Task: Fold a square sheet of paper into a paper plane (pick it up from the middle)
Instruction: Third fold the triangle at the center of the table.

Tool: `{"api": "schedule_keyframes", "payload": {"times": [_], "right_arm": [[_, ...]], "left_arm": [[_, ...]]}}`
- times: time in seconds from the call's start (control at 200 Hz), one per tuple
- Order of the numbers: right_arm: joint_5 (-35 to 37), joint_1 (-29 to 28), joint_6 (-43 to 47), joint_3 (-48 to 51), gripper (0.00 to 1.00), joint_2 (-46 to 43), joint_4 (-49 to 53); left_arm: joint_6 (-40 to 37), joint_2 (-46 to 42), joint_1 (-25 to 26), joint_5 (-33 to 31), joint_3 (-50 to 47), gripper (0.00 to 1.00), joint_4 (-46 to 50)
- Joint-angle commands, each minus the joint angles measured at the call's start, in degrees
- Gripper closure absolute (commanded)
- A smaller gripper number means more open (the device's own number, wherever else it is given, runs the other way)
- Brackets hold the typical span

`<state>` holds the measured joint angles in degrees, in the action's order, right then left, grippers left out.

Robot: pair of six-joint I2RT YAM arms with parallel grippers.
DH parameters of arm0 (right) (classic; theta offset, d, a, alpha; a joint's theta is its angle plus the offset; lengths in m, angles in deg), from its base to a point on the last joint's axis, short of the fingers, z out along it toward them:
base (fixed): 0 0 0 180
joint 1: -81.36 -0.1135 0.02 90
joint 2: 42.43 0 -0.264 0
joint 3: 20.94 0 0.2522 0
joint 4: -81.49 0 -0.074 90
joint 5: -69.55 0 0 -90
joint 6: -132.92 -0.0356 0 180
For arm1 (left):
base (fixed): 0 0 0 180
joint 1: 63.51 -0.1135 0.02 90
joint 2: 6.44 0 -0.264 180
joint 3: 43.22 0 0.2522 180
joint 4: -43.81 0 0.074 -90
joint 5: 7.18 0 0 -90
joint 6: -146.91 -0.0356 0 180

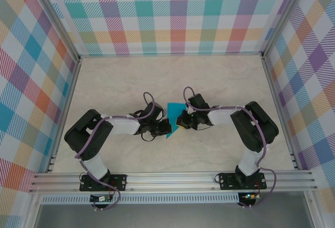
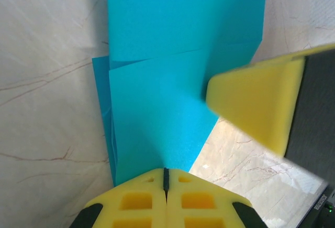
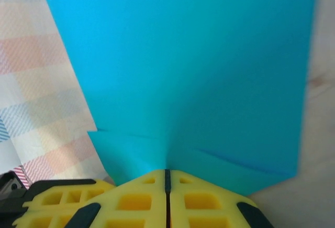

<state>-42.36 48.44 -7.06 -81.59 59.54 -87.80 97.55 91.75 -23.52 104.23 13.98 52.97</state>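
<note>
The teal-blue sheet of paper (image 1: 173, 119), folded into layers with creases, lies between the two arms at the middle of the table. My left gripper (image 1: 166, 127) is shut on its lower left edge; in the left wrist view the paper (image 2: 167, 71) runs up from the closed yellow pads (image 2: 166, 178), and the right gripper's yellow finger (image 2: 256, 102) presses on it from the right. My right gripper (image 1: 179, 121) is shut but holds nothing; its closed tips move over the right side of the paper.
The pale marble tabletop (image 1: 172, 76) is bare around the arms. Checkered walls (image 1: 172, 13) enclose the back and both sides. An aluminium rail (image 1: 172, 178) runs along the near edge by the arm bases.
</note>
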Motion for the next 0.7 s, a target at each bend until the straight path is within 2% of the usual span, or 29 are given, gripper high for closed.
{"api": "schedule_keyframes", "payload": {"times": [0.0,0.35,0.695], "right_arm": [[3.52,3.17,2.51,0.15,0.92,1.65,-1.16],[3.66,8.26,3.22,5.14,0.9,0.03,-9.88],[3.56,9.99,4.62,5.82,0.83,-4.98,-8.08]], "left_arm": [[-1.38,1.38,-0.29,-3.87,-2.66,0.98,6.4],[-1.88,1.29,-0.26,-3.48,-3.27,0.98,6.16],[-4.4,-0.62,-0.33,-2.29,-3.63,0.98,7.25]]}}
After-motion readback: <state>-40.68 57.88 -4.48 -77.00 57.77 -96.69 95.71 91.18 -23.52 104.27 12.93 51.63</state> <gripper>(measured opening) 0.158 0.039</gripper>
